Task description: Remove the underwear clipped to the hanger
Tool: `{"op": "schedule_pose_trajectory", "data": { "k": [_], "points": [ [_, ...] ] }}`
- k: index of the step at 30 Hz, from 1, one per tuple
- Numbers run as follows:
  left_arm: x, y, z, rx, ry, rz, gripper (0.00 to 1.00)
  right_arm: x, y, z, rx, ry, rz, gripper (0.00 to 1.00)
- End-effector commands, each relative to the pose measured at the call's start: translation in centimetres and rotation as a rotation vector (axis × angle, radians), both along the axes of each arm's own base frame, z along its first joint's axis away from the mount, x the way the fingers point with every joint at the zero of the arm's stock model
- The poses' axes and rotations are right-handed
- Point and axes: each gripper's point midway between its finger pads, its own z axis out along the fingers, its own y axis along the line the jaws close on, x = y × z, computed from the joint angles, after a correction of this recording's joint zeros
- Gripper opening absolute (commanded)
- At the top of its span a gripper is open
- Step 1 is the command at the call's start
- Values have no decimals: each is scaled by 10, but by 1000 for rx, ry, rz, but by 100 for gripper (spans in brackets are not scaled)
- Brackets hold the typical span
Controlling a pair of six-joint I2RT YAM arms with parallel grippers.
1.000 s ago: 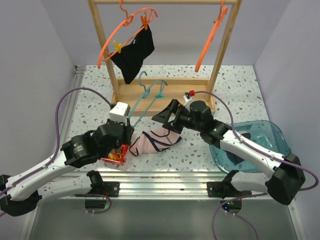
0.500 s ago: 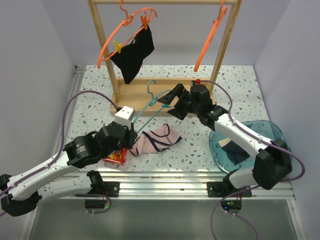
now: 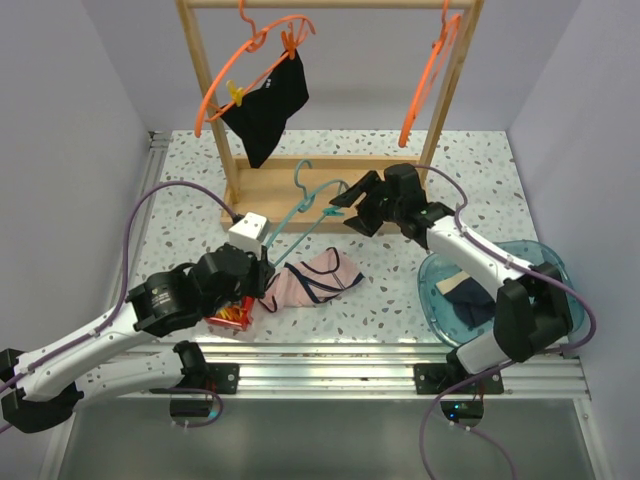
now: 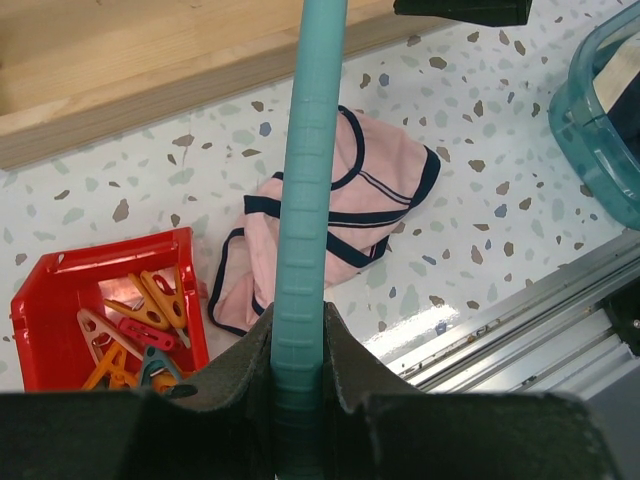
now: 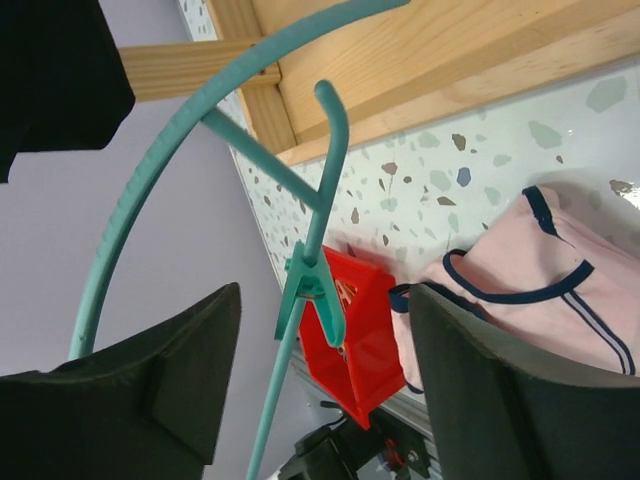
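Observation:
A teal hanger [image 3: 300, 212] slants up from my left gripper [image 3: 262, 272], which is shut on its bar [image 4: 312, 150]. A teal clip [image 5: 315, 290] sits on that hanger with no cloth in it. My right gripper [image 3: 345, 208] is open, its jaws standing either side of the clip without touching it. The pink underwear [image 3: 315, 280] with dark trim lies loose on the table below the hanger. The black underwear [image 3: 268, 100] hangs clipped to an orange hanger [image 3: 250, 70] on the rack. The navy underwear [image 3: 468, 298] lies in the blue bin [image 3: 540, 262].
A wooden rack [image 3: 330, 175] stands at the back, with a second, bare orange hanger [image 3: 425, 85] on its right end. A red tray [image 3: 228, 318] holding several clothes pegs sits by my left gripper, next to the pink underwear.
My right gripper has moved sideways and down to the teal clip, its jaws narrowing a little. The left arm moved the hanger slightly.

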Motion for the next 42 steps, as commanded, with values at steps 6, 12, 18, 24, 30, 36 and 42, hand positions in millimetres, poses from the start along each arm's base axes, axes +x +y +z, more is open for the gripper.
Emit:
{"op": "schedule_pose_trajectory", "data": {
  "k": [6, 12, 18, 24, 30, 36, 42],
  "points": [
    [7, -5, 16, -48, -52, 4, 0, 22, 1, 13, 59, -20, -32, 48],
    [8, -4, 15, -42, -53, 16, 0, 22, 5, 15, 100, -13, -28, 46],
    [11, -5, 15, -39, -59, 24, 0, 17, 5, 16, 133, -2, -33, 55],
    [12, -7, 13, -39, -61, 27, 0, 15, 9, 17, 168, 8, -22, 50],
    [13, -5, 12, -39, -62, 34, 0, 12, 10, 20, 177, 22, -11, 40],
    [14, -1, 13, -34, -68, 51, 0, 7, 8, 18, 170, 34, -9, 0],
    [15, 5, 8, -9, -63, 80, 0, -5, 5, 29, 246, -30, -6, 0]
  ]
}}
